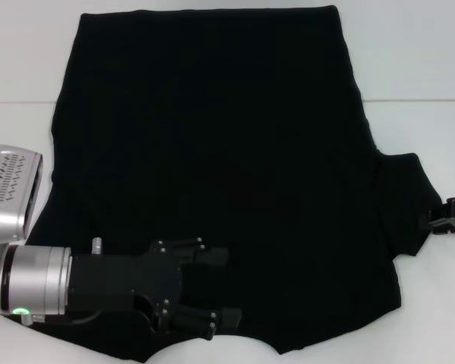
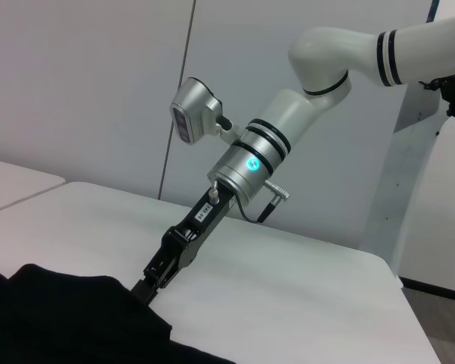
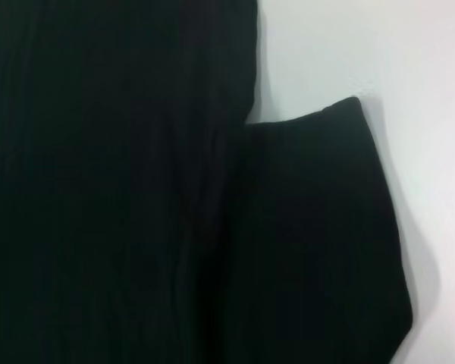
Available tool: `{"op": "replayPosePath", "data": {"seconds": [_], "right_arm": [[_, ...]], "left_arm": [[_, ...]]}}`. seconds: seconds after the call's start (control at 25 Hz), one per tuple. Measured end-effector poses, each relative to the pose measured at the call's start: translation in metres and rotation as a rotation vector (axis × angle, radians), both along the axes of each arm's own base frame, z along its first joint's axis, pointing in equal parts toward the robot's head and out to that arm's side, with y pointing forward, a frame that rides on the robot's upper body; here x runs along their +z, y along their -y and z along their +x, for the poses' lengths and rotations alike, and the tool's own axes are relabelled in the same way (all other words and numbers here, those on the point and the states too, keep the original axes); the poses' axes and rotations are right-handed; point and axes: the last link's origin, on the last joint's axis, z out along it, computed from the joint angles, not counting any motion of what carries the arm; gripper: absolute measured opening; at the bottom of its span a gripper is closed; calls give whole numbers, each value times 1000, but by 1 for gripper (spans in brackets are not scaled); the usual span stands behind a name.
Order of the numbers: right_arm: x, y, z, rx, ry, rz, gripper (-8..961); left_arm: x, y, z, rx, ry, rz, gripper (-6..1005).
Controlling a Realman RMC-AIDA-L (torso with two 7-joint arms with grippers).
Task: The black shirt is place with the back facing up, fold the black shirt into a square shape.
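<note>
We see the black shirt (image 1: 220, 167) cut off at the lower edge; the right gripper (image 1: 449, 220) is at the edge of its sleeve.

A big black shirt (image 1: 227, 174) lies flat and spread out on the white surface (image 1: 417, 61), covering most of it.

The black shirt (image 1: 227, 167) lies spread flat across the white tabletop (image 1: 409, 61), plain dark cloth with no lettering showing; its straight hem sits at the far edge, the body widening toward the near side. One short sleeve (image 1: 406, 205) juts out on the right, lying flat; the near edge dips in a shallow curve at the neckline (image 1: 212, 345).
</note>
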Motion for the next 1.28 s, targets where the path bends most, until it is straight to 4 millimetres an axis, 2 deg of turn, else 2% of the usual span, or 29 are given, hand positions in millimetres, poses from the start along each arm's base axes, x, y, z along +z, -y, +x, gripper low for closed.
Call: {"op": "replayPosePath", "data": {"seconds": [1.0,1.28], "right_arm": [[-12,-7,-8,32,19,22,298],[-15,-10,-10,45,33,28,139]], "left_arm": [[0,-1,-1,4,-5,6,933],[0,-1,-1,5,-7,7,932]]}}
